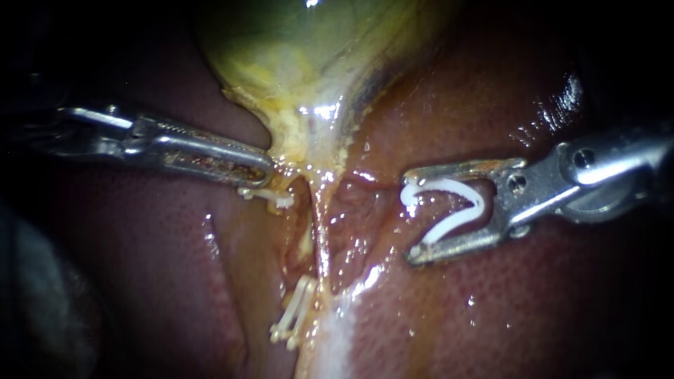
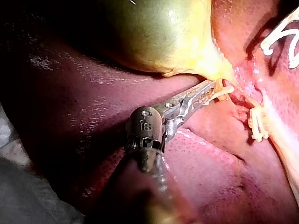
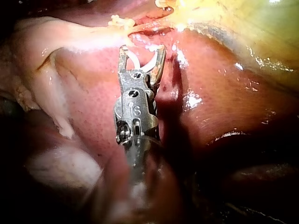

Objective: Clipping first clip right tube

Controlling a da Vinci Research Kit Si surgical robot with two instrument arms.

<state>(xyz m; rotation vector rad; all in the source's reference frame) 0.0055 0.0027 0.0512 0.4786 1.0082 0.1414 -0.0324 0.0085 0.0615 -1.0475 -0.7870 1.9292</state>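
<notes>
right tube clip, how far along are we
Done: white clips sit lower down beside the tube. In hand: left instrument grips the gallbladder neck; right instrument holds an open clip in its jaws, short of the tube. Left: bring it around the tube and close it.

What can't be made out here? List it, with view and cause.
Endoscope view: the tube fades into glare beside the lower clips, which overlap, count unclear.
Left wrist view: the open clip is cut off by the edge.
Right wrist view: the right instrument's shaft blurs near the camera.
</notes>
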